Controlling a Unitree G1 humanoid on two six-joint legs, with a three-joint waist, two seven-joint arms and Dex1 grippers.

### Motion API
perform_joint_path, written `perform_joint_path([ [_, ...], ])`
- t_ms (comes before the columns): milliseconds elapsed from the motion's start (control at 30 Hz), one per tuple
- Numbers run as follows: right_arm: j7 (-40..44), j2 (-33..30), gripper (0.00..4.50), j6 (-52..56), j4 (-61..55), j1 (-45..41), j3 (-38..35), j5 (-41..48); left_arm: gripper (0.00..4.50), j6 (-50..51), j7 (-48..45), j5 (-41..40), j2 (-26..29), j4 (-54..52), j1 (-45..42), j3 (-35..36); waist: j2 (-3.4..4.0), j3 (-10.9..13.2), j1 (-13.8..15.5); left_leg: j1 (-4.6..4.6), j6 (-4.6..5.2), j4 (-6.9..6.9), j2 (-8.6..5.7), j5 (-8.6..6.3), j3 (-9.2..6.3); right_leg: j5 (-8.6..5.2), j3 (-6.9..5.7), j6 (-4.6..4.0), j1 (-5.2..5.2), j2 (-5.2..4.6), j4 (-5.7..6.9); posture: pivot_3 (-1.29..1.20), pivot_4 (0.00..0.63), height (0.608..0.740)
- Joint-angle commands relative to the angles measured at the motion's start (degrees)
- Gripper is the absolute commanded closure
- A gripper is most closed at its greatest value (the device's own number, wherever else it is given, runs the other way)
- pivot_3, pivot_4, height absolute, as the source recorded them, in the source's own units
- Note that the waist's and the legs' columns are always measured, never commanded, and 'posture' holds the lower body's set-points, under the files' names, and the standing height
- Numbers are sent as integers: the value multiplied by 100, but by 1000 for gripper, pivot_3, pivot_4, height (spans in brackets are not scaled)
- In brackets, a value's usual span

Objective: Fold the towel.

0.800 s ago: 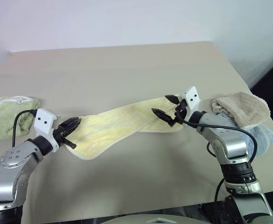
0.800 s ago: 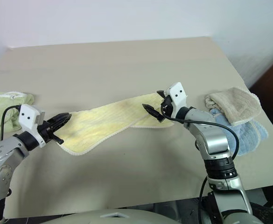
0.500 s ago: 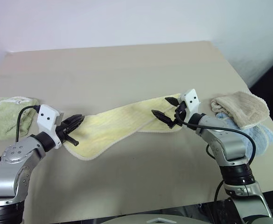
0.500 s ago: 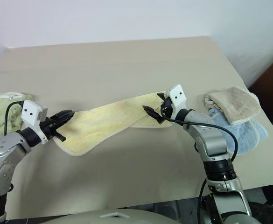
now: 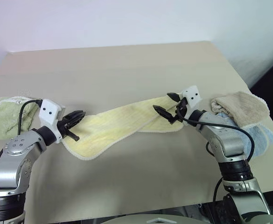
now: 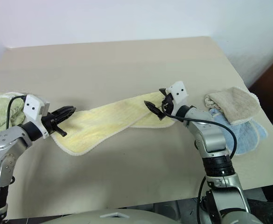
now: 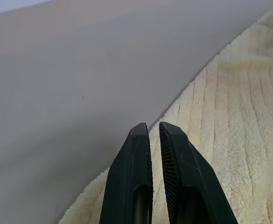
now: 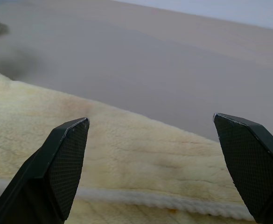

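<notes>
Soft, limp towel (image 5: 122, 125): sags, best pinched at corners. Left gripper (image 5: 78, 115) closed at its left end; right gripper (image 5: 166, 103) spread wide, empty.

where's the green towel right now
In the left eye view the green towel lies at the table's far left edge, just left of the left gripper, apart from the yellow towel.

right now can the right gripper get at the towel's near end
Probably yes. The right gripper hangs open just above that end of the towel, with nothing between them. The tan towel lies off to its side, out of the way.
</notes>
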Motion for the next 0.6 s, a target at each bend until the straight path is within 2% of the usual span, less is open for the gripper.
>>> perform_joint_path([
  [33, 86, -46, 18, -224, 17, -128, -150, 10, 4074, -96, -57, 5, 159, -129, -66, 120, 0, 0, 0, 0, 0, 0, 0, 0, 0, 0, 0, 0, 0, 0, 0, 0, 150, 728],
  [200, 32, 20, 18, -251, 68, -154, -89, -37, 4074, -136, -436, -23, 450, -71, -35, 70, 0, 0, 0, 1, 0, 0, 0, 0, 0, 0, 0, 0, 0, 0, 0, 0, 150, 728],
  [300, 43, 35, 18, -257, 84, -144, -76, -51, 4074, -61, -1217, -341, 855, -63, -40, 67, 1, 0, -3, -1, 0, 0, 0, 0, 1, 0, 0, -1, -3, 0, 1, 0, 150, 728],
  [433, 40, 54, 0, -272, 141, -190, -66, -71, 3267, -260, -2635, -451, 1747, -22, 262, -6, 3, 2, -15, -6, -1, -1, 4, 0, 3, -1, 1, -1, -10, 0, 0, 0, 150, 728],
  [600, -5, 168, 0, -325, 233, -279, -10, -111, 1558, -1120, -4150, -9, 2819, 620, 30, -477, 10, 6, -16, -10, -6, -8, 6, -2, 8, -2, 3, -3, -24, 0, 0, 0, 150, 728],
])
